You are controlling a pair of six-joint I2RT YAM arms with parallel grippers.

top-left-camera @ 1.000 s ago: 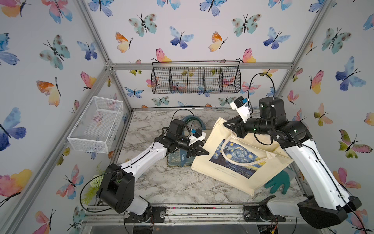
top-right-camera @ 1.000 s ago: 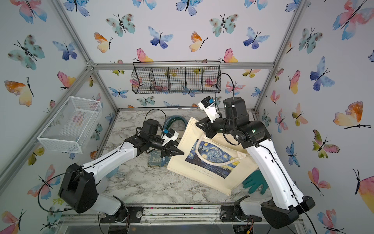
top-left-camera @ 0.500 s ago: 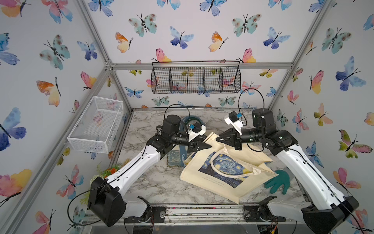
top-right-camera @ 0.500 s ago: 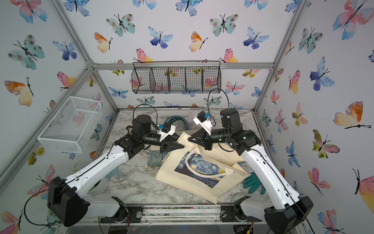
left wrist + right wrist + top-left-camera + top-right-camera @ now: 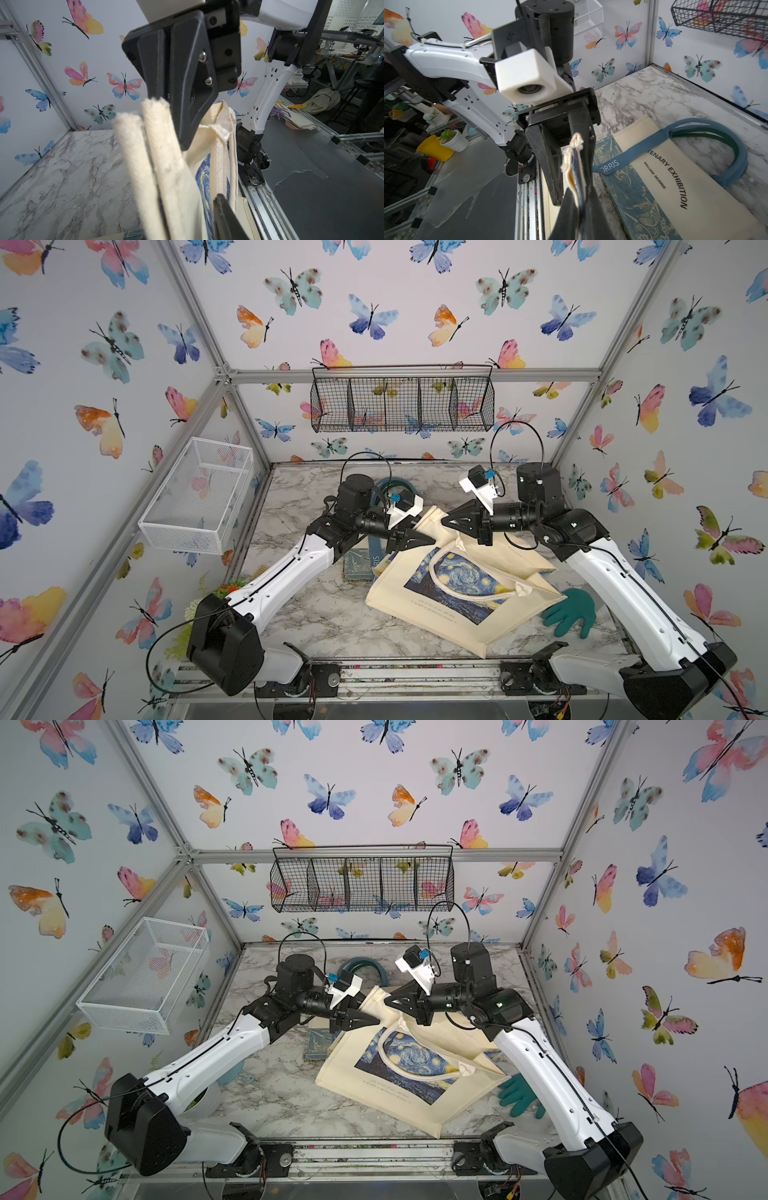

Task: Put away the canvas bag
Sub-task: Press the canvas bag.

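The cream canvas bag (image 5: 457, 601) (image 5: 399, 1065) with a blue starry-night print and a white rope handle lies partly on the marble table, its top edge lifted. My left gripper (image 5: 430, 538) (image 5: 376, 1020) is closing on that edge; in its wrist view thick cream folds (image 5: 158, 166) fill the space between its fingers (image 5: 224, 218). My right gripper (image 5: 444, 522) (image 5: 388, 1002) (image 5: 580, 207) faces it almost tip to tip and is shut on the same frayed edge (image 5: 576, 145).
A second tote (image 5: 675, 176) with blue straps lies flat under the left arm, beside the canvas bag. A teal glove (image 5: 571, 612) sits at the front right. A black wire basket (image 5: 403, 404) hangs on the back wall, a white one (image 5: 199, 497) on the left wall.
Both arms swung toward each other until the gripper tips nearly meet. The bag's top edge is now gathered between them, and the bag's body slid forward and to the left.
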